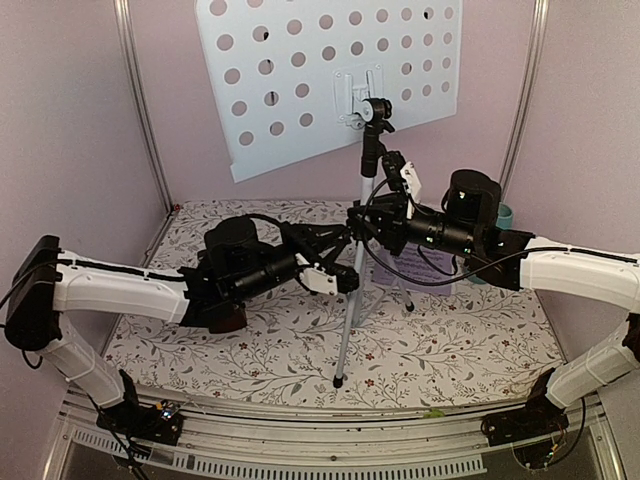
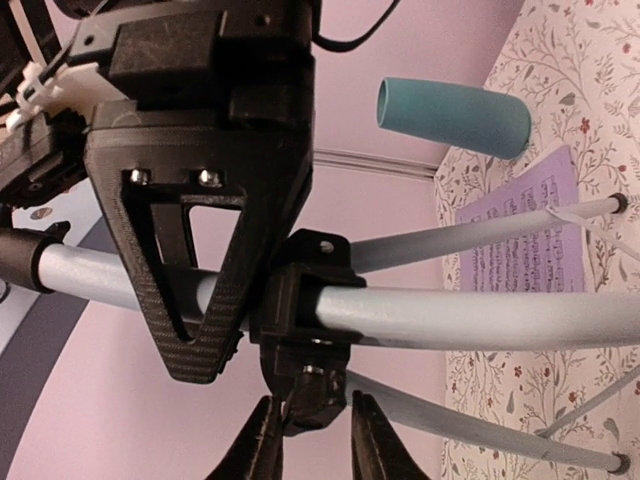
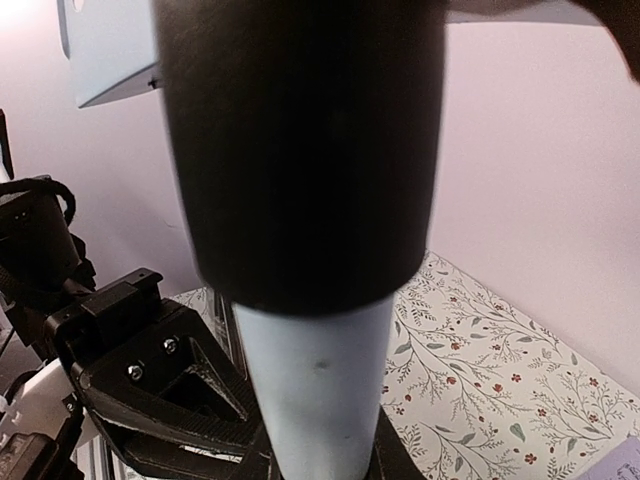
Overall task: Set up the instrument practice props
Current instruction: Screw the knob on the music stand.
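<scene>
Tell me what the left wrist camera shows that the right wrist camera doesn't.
Only the left wrist view: the teal cup, the printed notes on the music page, and the stand's legs spreading from a black collar, which the left gripper straddles. Only the right wrist view: a clear corner of the pale-blue panel. Both: the silver pole with its black sleeve, which is huge in the right wrist view, the floral tablecloth and the pink wall.

Pale-blue music stand (image 1: 330,80) upright; lilac sheet music (image 2: 530,240) apparently flat
</scene>
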`<state>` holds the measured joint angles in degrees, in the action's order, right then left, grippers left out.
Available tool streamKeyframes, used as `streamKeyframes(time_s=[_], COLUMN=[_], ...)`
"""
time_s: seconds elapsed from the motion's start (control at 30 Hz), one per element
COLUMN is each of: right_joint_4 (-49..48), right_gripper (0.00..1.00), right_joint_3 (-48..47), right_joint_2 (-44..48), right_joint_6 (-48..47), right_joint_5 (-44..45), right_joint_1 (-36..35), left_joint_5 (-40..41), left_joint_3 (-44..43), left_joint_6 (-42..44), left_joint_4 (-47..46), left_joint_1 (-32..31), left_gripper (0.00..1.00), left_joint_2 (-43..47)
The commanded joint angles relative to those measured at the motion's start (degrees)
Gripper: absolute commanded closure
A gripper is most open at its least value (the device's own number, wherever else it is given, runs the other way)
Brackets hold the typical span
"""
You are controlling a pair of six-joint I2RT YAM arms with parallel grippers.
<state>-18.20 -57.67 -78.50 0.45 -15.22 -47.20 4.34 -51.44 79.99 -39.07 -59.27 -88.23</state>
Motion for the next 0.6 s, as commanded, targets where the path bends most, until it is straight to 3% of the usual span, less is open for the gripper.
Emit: streamKeyframes(time_s=[0.0,0.4,0.57], right_joint_4=[3.61,3.43,3.51], right_gripper=[1.0,1.0,1.0], right_joint_3=[2.08,2.47,2.48], right_joint_2=[-3.23,-3.57,-3.46], right_joint_6=[5.56,5.7,5.67], right_joint_5=[-4.59,-5.07,-5.16], right_joint_1=[-1.51,-1.5,-1.5], left_joint_5=[-5.1,-6.41,-6.55], left_joint_3=[1.84,1.0,-0.68], left_joint_6=[-7.12,-11.5,-13.38], left_joint_4=[5.71,1.98,2.27], left_joint_1=[-3.04,-2.59,-0.98], left_gripper=[0.69,0.7,0.62], left_joint_2=[0.91,-0.24,-0.83])
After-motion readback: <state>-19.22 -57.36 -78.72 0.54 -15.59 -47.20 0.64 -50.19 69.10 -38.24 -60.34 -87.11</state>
